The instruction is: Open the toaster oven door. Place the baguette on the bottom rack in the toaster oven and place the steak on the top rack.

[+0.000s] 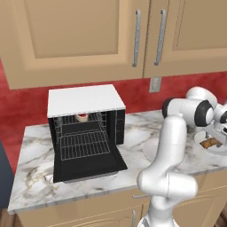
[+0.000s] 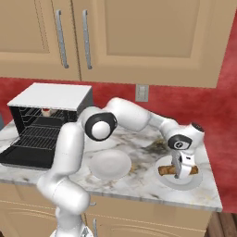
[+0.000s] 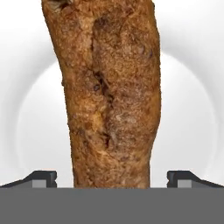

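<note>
The toaster oven (image 1: 84,99) (image 2: 51,96) stands at the left of the counter, and its door (image 1: 91,166) (image 2: 23,157) lies folded down flat. The steak (image 1: 82,117) (image 2: 45,111) rests on the top rack (image 1: 68,120) at the back. The bottom rack (image 1: 84,144) (image 2: 34,136) is bare. On a white plate (image 2: 185,183) (image 3: 26,131) at the right lies the golden-brown baguette (image 2: 163,171) (image 3: 111,96) (image 1: 207,143). My gripper (image 2: 179,172) (image 3: 111,177) points down over it, open, with one fingertip (image 3: 43,177) on each side and a gap between each tip and the loaf.
A second, bare white plate (image 2: 110,165) (image 1: 150,150) sits mid-counter between the oven and the baguette's plate. Wall cabinets with bar handles (image 1: 137,37) hang above. A wall outlet (image 2: 142,92) sits on the red backsplash. The counter's front edge (image 1: 80,199) lies close to the open door.
</note>
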